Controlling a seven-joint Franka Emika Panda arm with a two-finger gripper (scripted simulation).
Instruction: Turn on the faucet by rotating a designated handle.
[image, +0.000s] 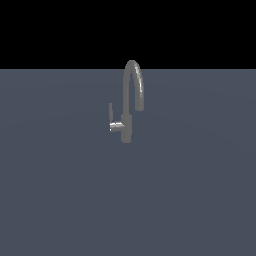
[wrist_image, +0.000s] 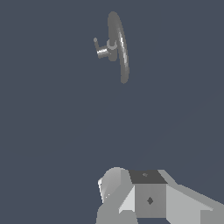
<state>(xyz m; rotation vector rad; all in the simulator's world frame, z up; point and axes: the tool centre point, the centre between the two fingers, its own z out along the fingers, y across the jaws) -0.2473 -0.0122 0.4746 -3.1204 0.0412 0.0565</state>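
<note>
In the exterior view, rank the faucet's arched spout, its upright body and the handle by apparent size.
1. Arched spout, largest.
2. Upright body.
3. Handle, thinnest, though nearly as tall as the body; those two rank loosely.

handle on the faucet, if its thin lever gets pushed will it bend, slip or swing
The handle looks like rigid grey metal, so it probably won't bend. It sits on a short stub from the faucet body, so it likely swings about that stub. Its thin, glossy blade may let contact slip off.
</note>
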